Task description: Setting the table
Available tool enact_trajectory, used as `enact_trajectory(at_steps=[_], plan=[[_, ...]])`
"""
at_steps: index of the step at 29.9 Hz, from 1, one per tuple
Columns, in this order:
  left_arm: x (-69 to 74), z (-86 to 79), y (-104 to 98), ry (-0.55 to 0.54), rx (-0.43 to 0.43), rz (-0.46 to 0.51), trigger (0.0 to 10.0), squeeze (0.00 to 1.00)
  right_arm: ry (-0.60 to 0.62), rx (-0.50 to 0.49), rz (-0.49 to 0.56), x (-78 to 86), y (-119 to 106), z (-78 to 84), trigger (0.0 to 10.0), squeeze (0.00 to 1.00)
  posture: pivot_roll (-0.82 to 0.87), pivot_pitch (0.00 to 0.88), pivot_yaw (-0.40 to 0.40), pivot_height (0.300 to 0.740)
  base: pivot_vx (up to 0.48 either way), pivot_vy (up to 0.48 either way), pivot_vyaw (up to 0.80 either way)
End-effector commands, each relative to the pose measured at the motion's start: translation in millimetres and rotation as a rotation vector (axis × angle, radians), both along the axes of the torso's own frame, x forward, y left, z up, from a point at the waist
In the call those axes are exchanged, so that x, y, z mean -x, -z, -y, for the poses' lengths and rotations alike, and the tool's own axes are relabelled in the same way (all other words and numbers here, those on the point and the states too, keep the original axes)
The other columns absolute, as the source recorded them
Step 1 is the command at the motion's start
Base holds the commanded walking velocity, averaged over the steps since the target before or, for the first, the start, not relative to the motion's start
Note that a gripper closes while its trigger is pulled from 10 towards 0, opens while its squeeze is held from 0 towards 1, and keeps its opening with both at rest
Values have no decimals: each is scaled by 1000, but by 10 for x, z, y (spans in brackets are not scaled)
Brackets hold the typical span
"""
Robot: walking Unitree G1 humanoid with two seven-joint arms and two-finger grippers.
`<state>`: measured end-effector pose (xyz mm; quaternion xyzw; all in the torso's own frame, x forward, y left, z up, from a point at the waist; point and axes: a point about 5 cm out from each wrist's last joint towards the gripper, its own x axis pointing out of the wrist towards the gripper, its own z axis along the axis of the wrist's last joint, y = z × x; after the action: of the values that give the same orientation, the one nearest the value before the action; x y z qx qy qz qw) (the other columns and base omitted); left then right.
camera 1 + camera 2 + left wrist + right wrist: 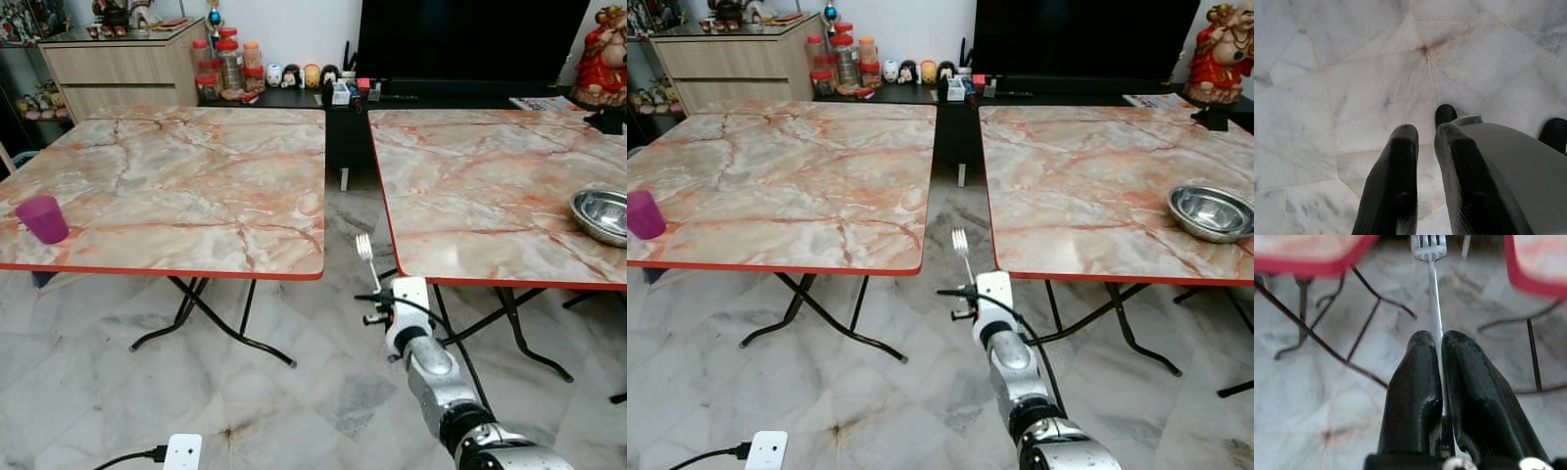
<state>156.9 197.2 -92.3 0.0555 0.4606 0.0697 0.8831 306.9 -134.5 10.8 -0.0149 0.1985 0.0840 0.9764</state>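
Holding a fork (365,253) nearly level, the right gripper (1436,340) pinches its handle between both fingers, tines forward, over the floor gap between two marble surfaces. Steel bowl (601,213) sits on the surface (470,186) ahead-right of it; purple cup (42,218) far left. Left gripper (1425,139) hangs over floor tiles, fingers nearly together, holding nothing.

no text, label or number can be read.

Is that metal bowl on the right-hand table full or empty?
Empty. The metal bowl sits upright near the edge of the right-hand table, and its shiny inside shows bare.
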Motion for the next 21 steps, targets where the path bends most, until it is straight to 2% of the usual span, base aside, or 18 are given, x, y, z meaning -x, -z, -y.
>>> enact_trajectory(at_steps=[1,2,6,12,21], plan=[[8,-16,4,6,3,-13,10000,0,16,29,-67,99,123,72,10000,0,10,0,-10,732,0,0,0],[8,-16,4,6,3,-13,10000,0,16,29,-67,99,123,72,10000,0,10,0,-10,732,0,0,0],[0,-13,2,9,4,-12,10000,0,35,74,-169,297,324,183,10000,0,10,0,-9,732,0,0,0],[0,-17,2,12,2,-14,10000,0,110,83,-307,595,567,366,10000,0,11,0,-6,732,0,0,0],[-2,-20,4,28,-15,-29,10000,0,169,47,-414,867,744,471,10000,0,7,0,0,732,0,0,0]])
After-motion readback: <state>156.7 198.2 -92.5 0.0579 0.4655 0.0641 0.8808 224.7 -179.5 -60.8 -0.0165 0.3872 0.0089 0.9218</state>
